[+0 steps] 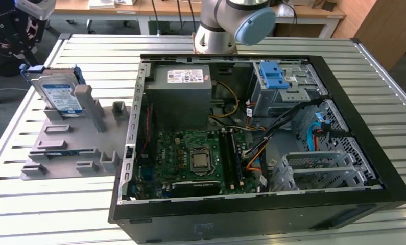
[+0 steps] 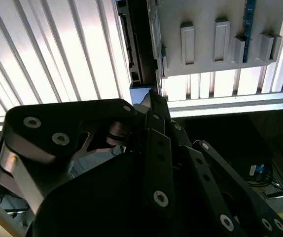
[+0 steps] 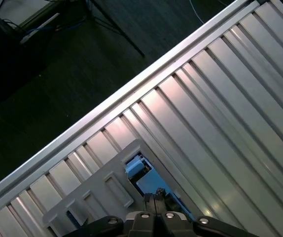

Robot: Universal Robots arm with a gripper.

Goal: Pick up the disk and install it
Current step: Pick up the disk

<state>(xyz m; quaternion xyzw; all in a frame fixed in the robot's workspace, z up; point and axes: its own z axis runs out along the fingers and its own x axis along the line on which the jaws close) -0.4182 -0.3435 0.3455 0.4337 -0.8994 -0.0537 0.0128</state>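
The disk (image 1: pixel 58 93), silver with a white-and-blue label in a blue frame, stands on edge in the grey holder (image 1: pixel 66 148) at the exterior view's left, beside the open computer case. My gripper (image 3: pixel 156 198) hangs above it with the fingertips close together and nothing between them. In the first wrist view the disk (image 3: pixel 149 181) lies just past the fingertips. The second wrist view shows the gripper (image 2: pixel 149 98) over the disk's dark connector edge (image 2: pixel 134 49). The wrist end of the arm (image 1: pixel 15 25) is at the exterior view's top left, above the disk.
The open black computer case (image 1: pixel 366 153) fills the exterior view's middle and right. Inside it are a grey power supply box (image 1: pixel 182 81), a drive cage with a blue latch (image 1: pixel 274 76) and the green board (image 1: pixel 189 158). All this rests on a slatted metal table (image 1: pixel 53 214).
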